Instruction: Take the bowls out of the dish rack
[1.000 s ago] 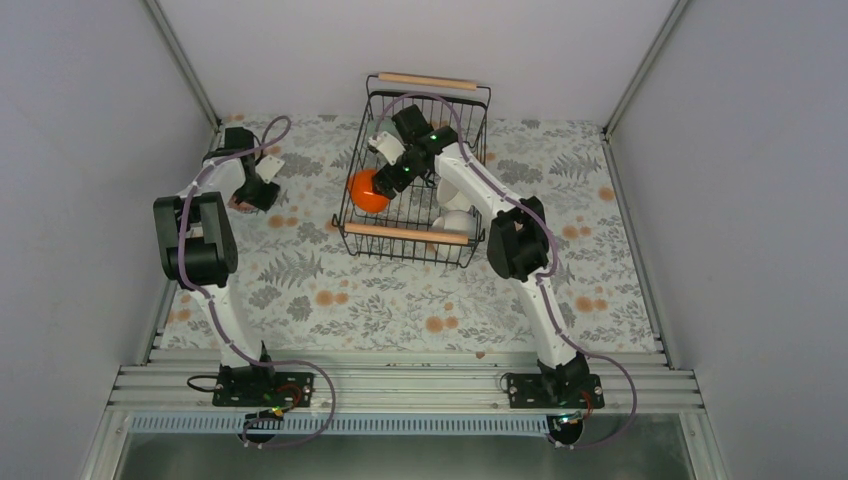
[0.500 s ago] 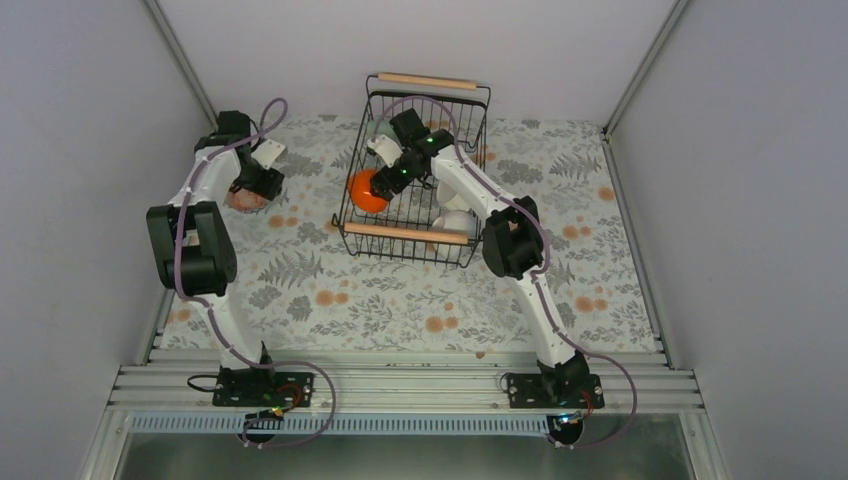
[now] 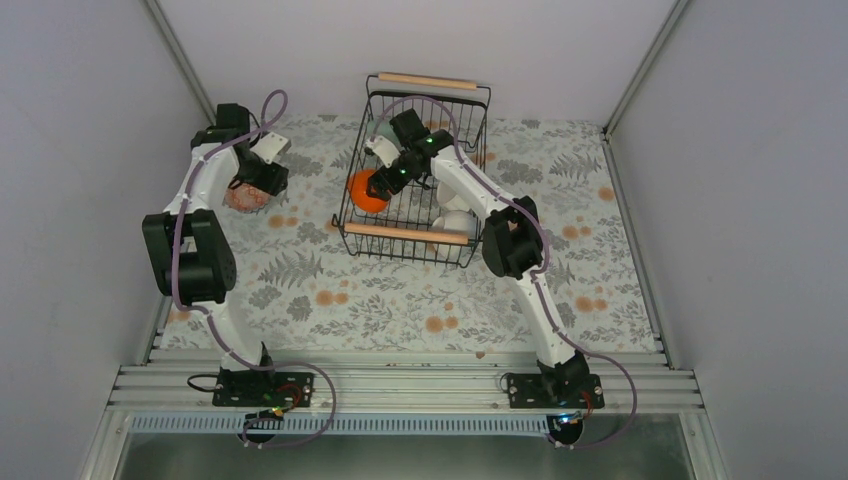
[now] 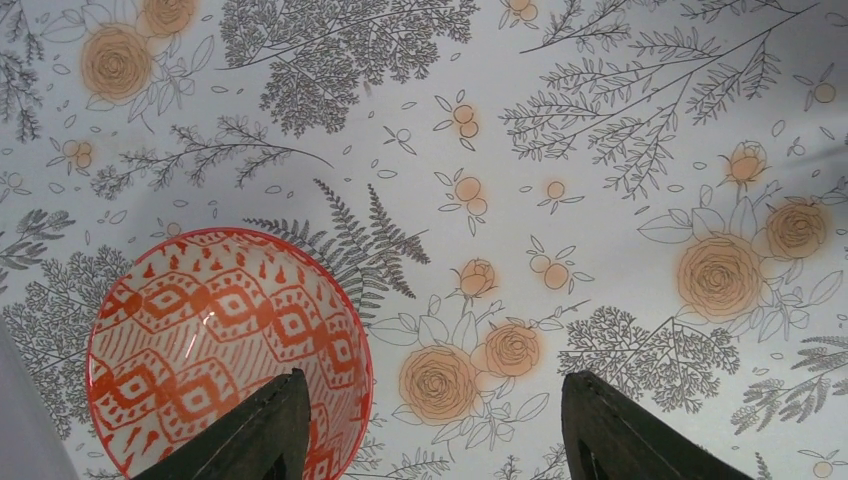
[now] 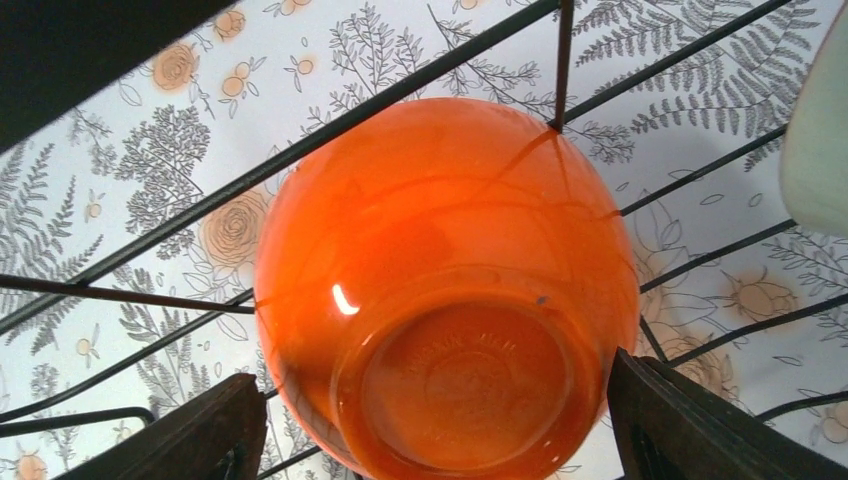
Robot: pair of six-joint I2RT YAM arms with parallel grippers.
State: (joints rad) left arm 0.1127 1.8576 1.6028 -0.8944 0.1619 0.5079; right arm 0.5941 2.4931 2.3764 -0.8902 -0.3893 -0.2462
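While agape, pincer [image 5: 432,378] astride orange bowl [image 5: 440,250]

1 bowl [image 3: 246,196] on table [image 3: 400,300], L of dish rack [image 3: 405,233]; other bowls [image 3: 364,191] inside rack.

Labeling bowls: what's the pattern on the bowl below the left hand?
Patterned bowl: orange-red diamonds on white, red rim. Best in left wrist view.

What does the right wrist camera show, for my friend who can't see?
A glossy orange bowl, base facing the camera, sits inside the black wire dish rack between the right gripper's open fingers. Flowered tablecloth shows below.
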